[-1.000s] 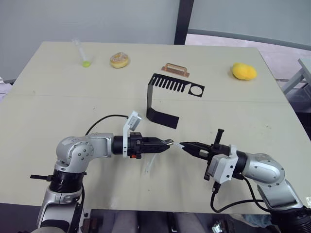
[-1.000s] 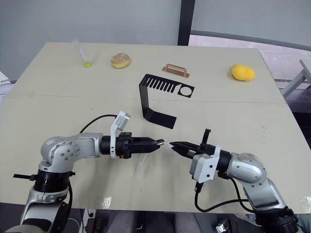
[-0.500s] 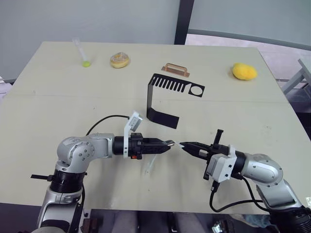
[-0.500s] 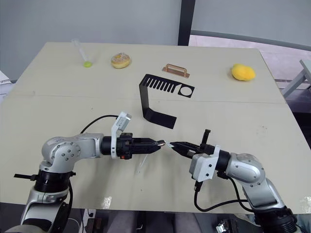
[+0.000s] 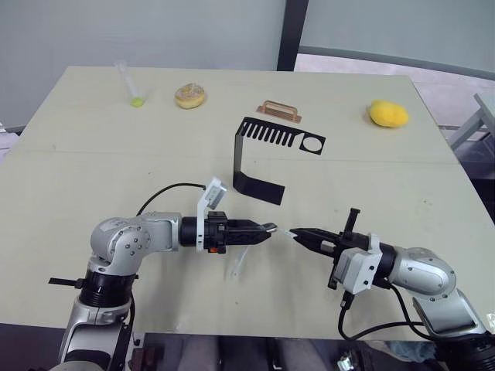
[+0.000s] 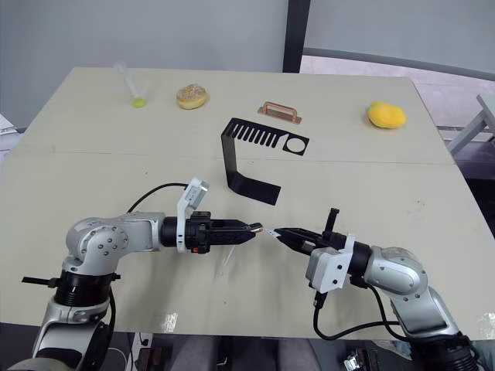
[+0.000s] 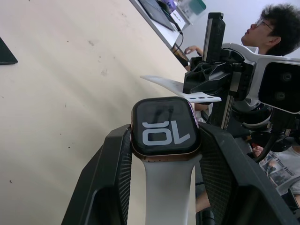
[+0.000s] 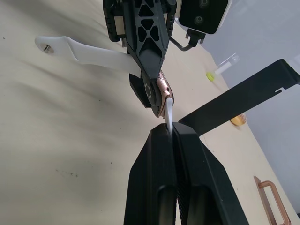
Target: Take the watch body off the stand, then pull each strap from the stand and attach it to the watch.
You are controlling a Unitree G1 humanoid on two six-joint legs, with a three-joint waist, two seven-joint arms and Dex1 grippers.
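Observation:
My left gripper (image 5: pixel 266 229) is shut on the watch body (image 7: pixel 164 126), a black case with white digits, held above the table's front middle. One white strap (image 7: pixel 168 194) is fixed to the case and hangs down from it (image 5: pixel 235 267). Facing it from the right, my right gripper (image 5: pixel 298 233) is shut on the other white strap (image 8: pixel 168 111). This strap's free end (image 7: pixel 180 89) sits right at the edge of the case; I cannot tell if they touch. The black stand (image 5: pixel 263 154) sits behind both grippers with nothing on it.
Along the far side of the table lie a copper handle (image 5: pixel 279 110), a yellow fruit (image 5: pixel 388 114), a doughnut (image 5: pixel 189 96) and a clear tube with a green tip (image 5: pixel 130 83). A person (image 7: pixel 276 28) sits beyond the table's edge in the left wrist view.
My right arm has shifted slightly to the right and lower, its strap still pointing at the watch body. The left arm holds steady.

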